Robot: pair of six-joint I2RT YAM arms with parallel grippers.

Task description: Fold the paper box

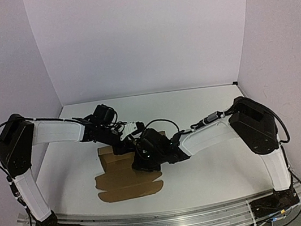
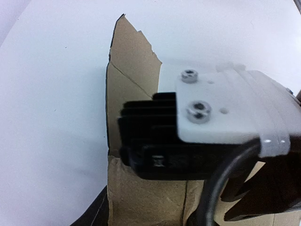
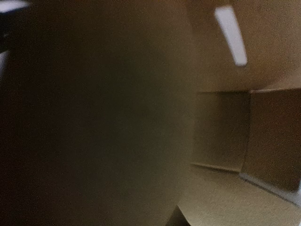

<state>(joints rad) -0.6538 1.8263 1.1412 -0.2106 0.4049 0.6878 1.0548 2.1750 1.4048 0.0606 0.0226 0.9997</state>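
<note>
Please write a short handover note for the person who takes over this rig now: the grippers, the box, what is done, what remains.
Left gripper: low at the raised far part of the paper box; open or shut cannot be told.
Right gripper: down at the box beside it, its camera filled with cardboard; state cannot be told.
Box: middle of the table; far part has walls standing, near flaps lie flat.
Done: some walls are up.
Left: raise the near flaps and close the box.
</note>
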